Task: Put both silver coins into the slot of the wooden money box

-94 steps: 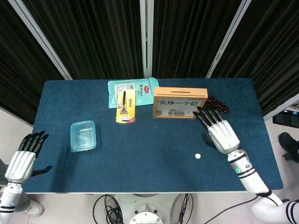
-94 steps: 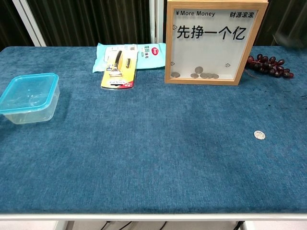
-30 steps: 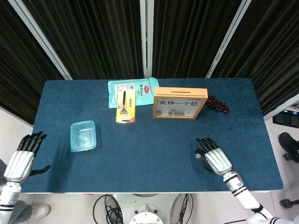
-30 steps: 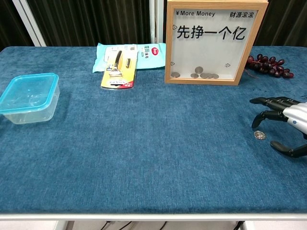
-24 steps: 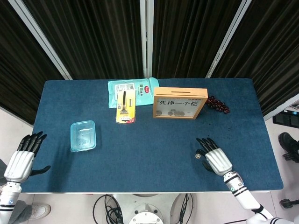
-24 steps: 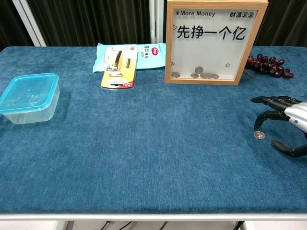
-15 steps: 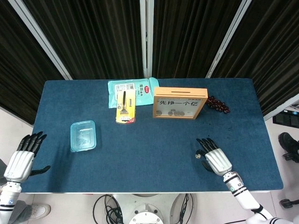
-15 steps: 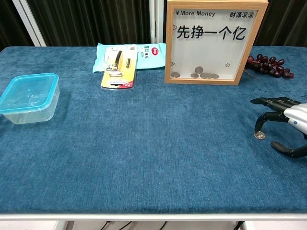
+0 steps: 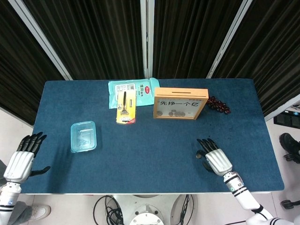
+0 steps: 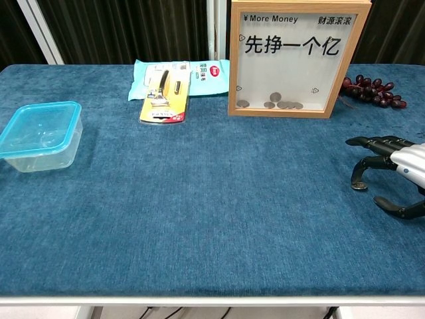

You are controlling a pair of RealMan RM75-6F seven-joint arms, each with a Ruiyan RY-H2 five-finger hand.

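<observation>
My right robot hand sat low over the right side of the worktop, fingers curved down and the thumb held apart below them. One fingertip was on the silver coin, which lay against the cloth under it. The thumb had not met the coin, so I would not call that a grip; the hand was empty, fingers spread. From the head view the coin was in view at the fingertips. My left robot hand hung off the near left edge, fingers apart, holding nothing.

I judged the task about half done at best. Only this one coin lay outside the money box, and I could not tell which of the several coins behind its clear front was the other. Lifting this one and carrying it to the slot in the top was still ahead.

The coin looked small, flat and thin, likely awkward to pick off the cloth.
</observation>
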